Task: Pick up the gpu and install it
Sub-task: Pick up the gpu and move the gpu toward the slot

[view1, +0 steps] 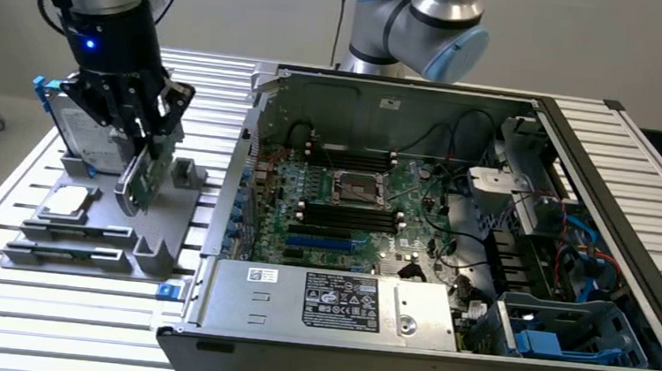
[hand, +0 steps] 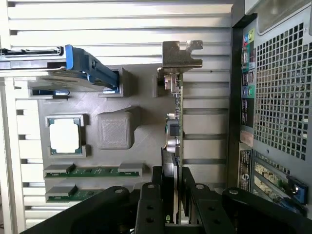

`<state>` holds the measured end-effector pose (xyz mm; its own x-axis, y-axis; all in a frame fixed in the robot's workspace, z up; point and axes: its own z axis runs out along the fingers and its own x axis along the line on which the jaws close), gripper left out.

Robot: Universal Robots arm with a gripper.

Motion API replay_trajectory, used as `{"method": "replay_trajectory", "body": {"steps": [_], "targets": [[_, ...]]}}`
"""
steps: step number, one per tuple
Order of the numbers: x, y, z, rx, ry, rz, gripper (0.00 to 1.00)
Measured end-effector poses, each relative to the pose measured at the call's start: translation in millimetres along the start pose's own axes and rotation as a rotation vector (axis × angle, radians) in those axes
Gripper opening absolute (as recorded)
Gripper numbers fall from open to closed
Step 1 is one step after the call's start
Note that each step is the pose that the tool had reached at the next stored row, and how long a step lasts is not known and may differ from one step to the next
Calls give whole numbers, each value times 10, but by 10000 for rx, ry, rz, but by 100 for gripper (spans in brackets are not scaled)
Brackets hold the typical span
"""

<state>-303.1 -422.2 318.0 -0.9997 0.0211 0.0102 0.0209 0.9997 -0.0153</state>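
Note:
The gpu (view1: 140, 179) hangs on edge and slightly tilted over the grey fixture (view1: 149, 246) on the exterior view's left, green board showing. My gripper (view1: 148, 155) holds it from above, its fingers shut on the card's upper part. In the wrist view the gpu (hand: 173, 131) is seen edge-on, its silver bracket (hand: 179, 57) at the far end. The black fingers (hand: 148, 204) press it from both sides, with the gripper (hand: 171, 178) centred on the card. The card's lower edge no longer rests in the fixture.
A silver hard drive with blue caddy (view1: 79, 126) stands in the fixture behind the card. A square CPU chip (hand: 65, 135) and two memory sticks (hand: 92, 170) lie nearby. The open computer case (view1: 616, 172) with its motherboard (view1: 347, 204) sits at the exterior view's right. Another arm (view1: 421, 24) stands behind it.

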Motion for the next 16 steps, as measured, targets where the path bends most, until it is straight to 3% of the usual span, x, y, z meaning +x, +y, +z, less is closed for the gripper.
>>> {"method": "replay_trajectory", "body": {"steps": [8, 16], "targets": [[-81, -4, -365, -3, 0, 0, 27], [-414, -12, -702, -74, 5, 0, 27]]}}
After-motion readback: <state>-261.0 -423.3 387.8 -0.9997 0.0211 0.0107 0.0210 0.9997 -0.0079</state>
